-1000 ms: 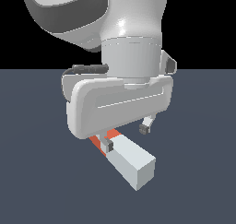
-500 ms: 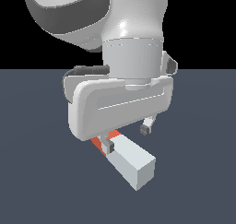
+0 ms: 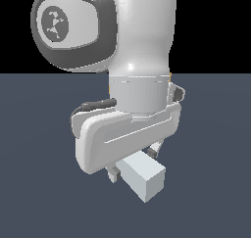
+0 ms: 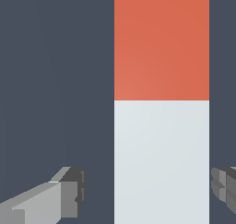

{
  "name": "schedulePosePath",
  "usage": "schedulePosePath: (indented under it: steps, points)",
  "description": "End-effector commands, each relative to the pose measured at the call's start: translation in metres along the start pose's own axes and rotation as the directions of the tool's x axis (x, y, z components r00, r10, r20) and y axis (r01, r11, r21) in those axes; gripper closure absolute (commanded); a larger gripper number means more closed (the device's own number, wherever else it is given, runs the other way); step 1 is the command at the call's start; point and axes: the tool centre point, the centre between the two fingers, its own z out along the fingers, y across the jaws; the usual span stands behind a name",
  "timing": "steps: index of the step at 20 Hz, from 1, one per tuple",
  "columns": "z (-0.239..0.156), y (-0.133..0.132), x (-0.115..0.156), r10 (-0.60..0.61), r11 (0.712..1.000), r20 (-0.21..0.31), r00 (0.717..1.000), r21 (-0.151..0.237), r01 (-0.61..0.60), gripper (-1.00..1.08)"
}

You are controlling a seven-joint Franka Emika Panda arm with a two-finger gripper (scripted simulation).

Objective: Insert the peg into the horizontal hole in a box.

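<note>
Peg (image 4: pixel 161 108) between open end effector (image 4: pixel 150 191) fingers

- Floor (image 3: pixel 39 183): flat, plain slate blue-grey surface, no texture, seams or markings; it runs under the pincer and out to both sides of it.
- Backdrop (image 3: pixel 211 26): solid black band above and behind the pincer, no walls, windows or furniture discernible in it.
- Horizon: straight, level line where floor meets black, well above the pincer.
- Wrist view: same slate floor (image 4: pixel 55 80) shows on either side of the peg, uniform in tone.
- Light: even, diffuse, source not visible; no sharp shadow readable on the floor around the pincer.
- Floor shade constant from near edge to horizon.
</note>
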Motion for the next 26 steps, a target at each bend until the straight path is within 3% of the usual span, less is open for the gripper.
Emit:
schedulePosePath:
  steps: [1, 5, 6, 26]
  points:
    - [0.009, 0.0, 0.0, 0.0, 1.0, 0.001, 1.0, -0.001, 0.0, -0.92]
    - [0.012, 0.001, -0.001, 0.001, 1.0, 0.001, 1.0, -0.001, -0.001, -0.92]
    - [0.012, 0.001, -0.001, 0.001, 1.0, 0.001, 1.0, -0.001, -0.001, 1.08]
    - [-0.003, 0.014, 0.007, 0.055, 0.998, -0.001, 0.998, -0.001, -0.055, 1.08]
